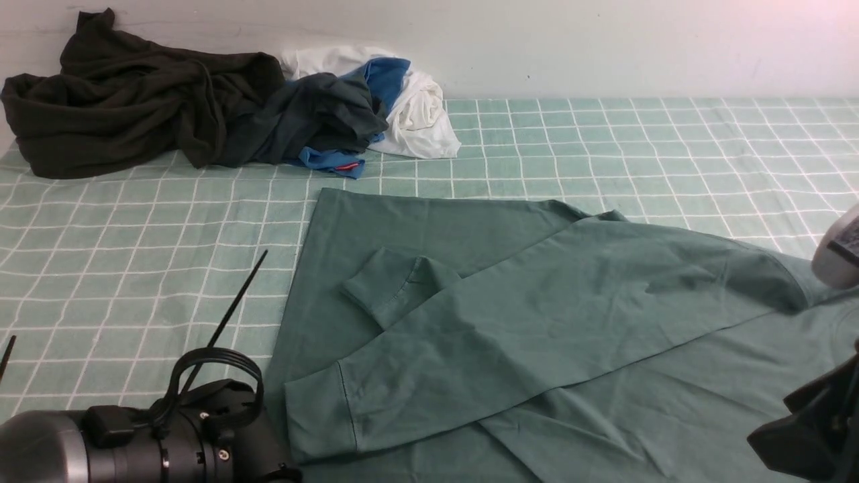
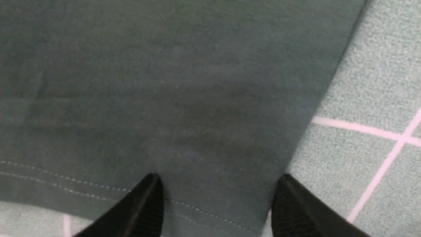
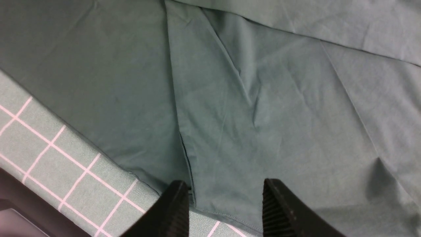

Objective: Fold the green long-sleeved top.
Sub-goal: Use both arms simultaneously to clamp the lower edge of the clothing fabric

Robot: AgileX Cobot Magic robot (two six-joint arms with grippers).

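One pale-green checked cloth covered the whole bench, and on it, towards the near side and to the right of the middle, lay the green long-sleeved top, spread flat. Its long sleeve ran slantwise across the body from the far right to the near left, ending in a cuff near the top's left edge. A second cuff lay on the body just beyond that sleeve.

At the far left, against the wall, sat a heap of clothes well apart from the top: an olive-black garment, largest, then a grey-blue garment touching it, a white garment and a blue garment bunched among them.

The left end effector hung over a stitched hem corner of the top, its fingers apart with nothing clamped. The right end effector hung over another edge of the top where a fold ran, its fingers likewise apart and gripping nothing.
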